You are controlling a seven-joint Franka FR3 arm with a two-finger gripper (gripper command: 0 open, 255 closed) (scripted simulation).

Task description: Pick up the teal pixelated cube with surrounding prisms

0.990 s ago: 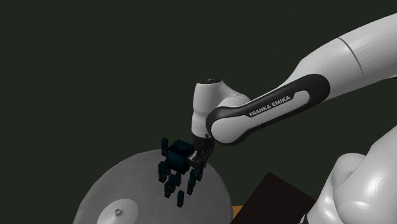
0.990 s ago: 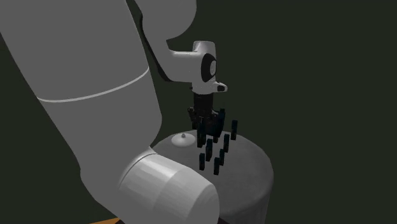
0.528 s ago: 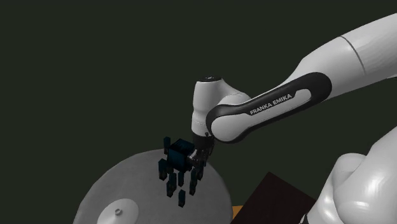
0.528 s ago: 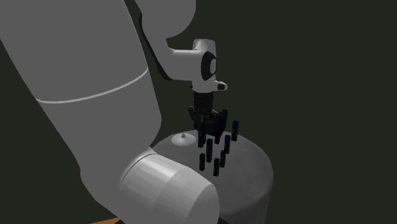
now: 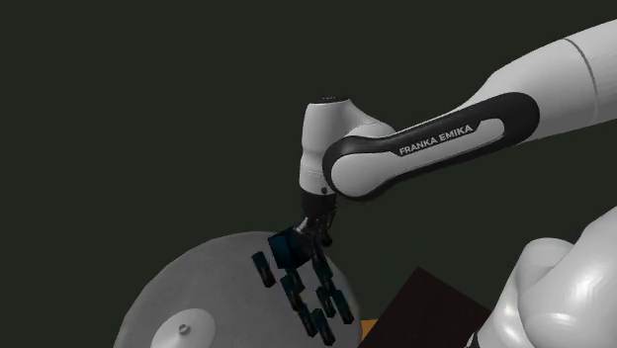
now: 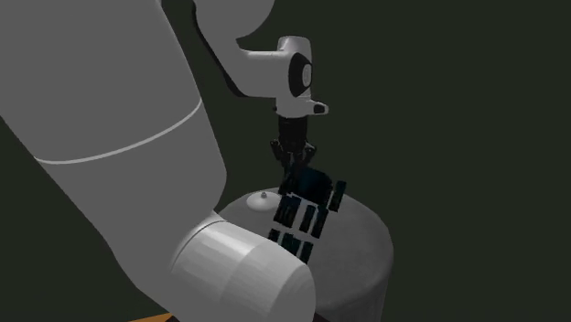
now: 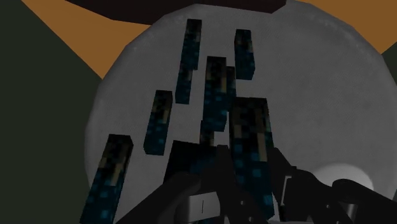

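Grey, round and slightly domed, the surface lay in the lower left of the shoulder view, with a small knob near the frame's bottom edge.

The white arm, lettered FRANKA EMIKA, came in from the upper right of that view and bent down at the wrist, so the black gripper hung just below frame centre.

The gripper was clamped on a prism beside the teal pixelated cube. The cube sat at the fingertips, on their left in the frame, and was tilted.

The prisms trailed from the cube in a slanted row toward the lower right, over the surface's right-hand part. I could not tell whether the lowest ones touched it.

Second exterior view:
- The gripper pointed down at frame centre, under the white wrist.
- The cube was just to the gripper's lower right.
- The prisms fanned down and to the left, above the grey dome.
- The knob stood a little to the left of the cluster, apart from it.
- The arm's large white body covered the left half of the frame.

Wrist view:
- The prisms ran away from the gripper as long dark bars flecked with teal and tan, seen against the grey disc.
- An orange floor showed beyond the disc's far rim.
- The fingers merged with the dark block, and their outline was unclear here.
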